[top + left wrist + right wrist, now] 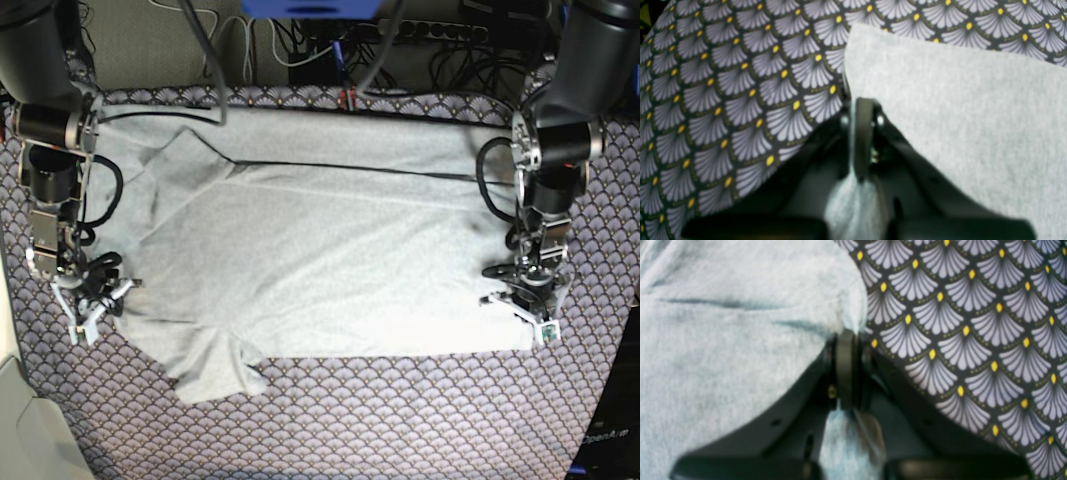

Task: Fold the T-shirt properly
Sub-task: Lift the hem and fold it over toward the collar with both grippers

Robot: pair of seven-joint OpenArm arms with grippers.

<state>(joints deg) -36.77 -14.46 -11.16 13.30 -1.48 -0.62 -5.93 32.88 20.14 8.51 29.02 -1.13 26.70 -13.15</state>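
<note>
The light grey T-shirt (320, 260) lies spread across the table, plain side up, with a long crease near its far edge and a sleeve sticking out at the front left (215, 375). My left gripper (530, 318) is at the shirt's front right corner. In the left wrist view it (862, 103) is shut on the shirt's edge (957, 100), with cloth bunched between the jaws. My right gripper (92, 305) is at the shirt's left edge. In the right wrist view it (846, 336) is shut on the shirt's edge (723, 340).
The purple-grey fan-patterned tablecloth (400, 420) covers the table around the shirt, and also shows in the left wrist view (740, 100) and the right wrist view (973, 340). Cables and a power strip (420, 40) run behind the far edge. A white surface (25, 420) sits at the front left corner.
</note>
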